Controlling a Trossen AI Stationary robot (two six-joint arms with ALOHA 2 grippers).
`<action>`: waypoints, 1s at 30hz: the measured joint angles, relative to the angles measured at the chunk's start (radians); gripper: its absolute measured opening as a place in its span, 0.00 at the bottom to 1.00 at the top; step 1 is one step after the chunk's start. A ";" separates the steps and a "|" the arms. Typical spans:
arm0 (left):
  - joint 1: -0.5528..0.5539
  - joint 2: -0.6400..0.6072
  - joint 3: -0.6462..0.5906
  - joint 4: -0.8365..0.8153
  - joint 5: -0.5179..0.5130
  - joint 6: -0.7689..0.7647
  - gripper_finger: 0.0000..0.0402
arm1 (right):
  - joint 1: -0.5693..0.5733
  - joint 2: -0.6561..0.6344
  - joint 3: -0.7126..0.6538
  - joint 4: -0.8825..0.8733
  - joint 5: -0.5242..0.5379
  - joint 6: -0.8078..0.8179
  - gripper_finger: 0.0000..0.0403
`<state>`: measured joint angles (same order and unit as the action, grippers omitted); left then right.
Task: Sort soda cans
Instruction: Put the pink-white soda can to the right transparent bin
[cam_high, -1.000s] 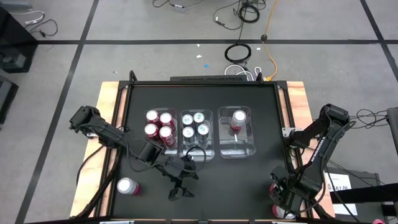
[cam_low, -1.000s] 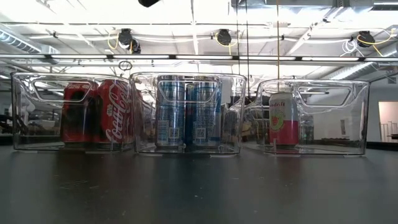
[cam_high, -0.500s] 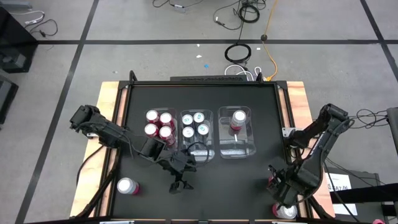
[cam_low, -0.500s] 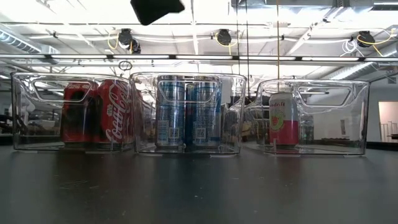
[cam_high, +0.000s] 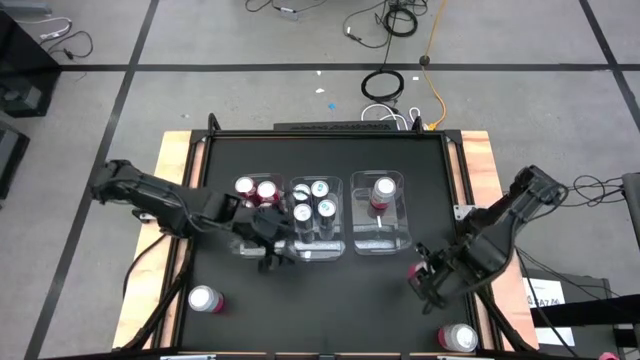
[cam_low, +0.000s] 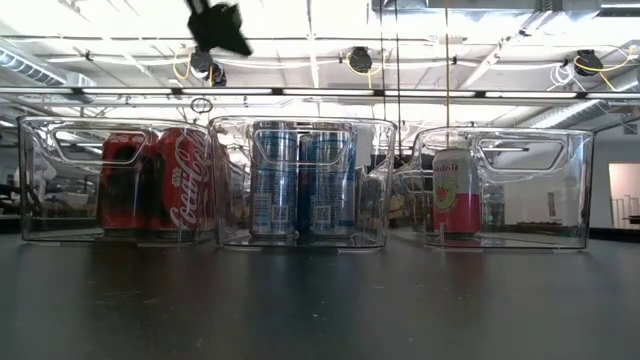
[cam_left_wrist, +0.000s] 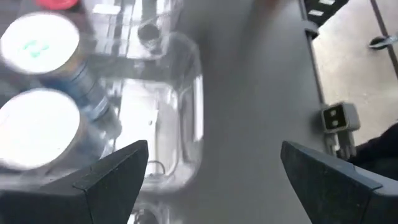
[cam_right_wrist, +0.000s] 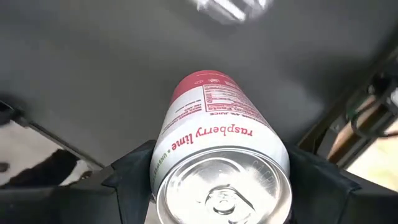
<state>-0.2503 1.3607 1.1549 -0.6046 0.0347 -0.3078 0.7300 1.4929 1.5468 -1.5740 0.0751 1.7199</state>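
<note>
The right gripper (cam_high: 420, 277), at about four o'clock on the black desk (cam_high: 330, 300), has its fingers clamped round a pink raspberry-lime soda can (cam_right_wrist: 219, 155). The left gripper (cam_high: 268, 258) hovers by the clear plastic bin of blue cans (cam_high: 316, 216), fingers (cam_left_wrist: 112, 171) spread wide, apparently empty. Another silver-topped can (cam_high: 204, 299) stands at seven o'clock.

Three clear bins (cam_high: 377, 244) sit side by side on the black table (cam_high: 330, 300).
</note>
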 joint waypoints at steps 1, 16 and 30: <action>0.009 -0.027 -0.030 0.000 0.008 0.000 0.93 | -0.017 0.000 0.011 0.001 0.014 -0.015 0.69; 0.103 -0.379 -0.237 -0.018 0.037 0.028 0.93 | -0.320 0.015 0.224 0.004 0.135 -0.327 0.69; 0.186 -0.470 -0.238 -0.150 0.038 0.104 0.93 | -0.660 0.174 0.224 0.022 0.108 -0.636 0.70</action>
<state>-0.0645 0.8902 0.9173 -0.7543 0.0725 -0.2034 0.0696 1.6668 1.7710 -1.5515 0.1835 1.0837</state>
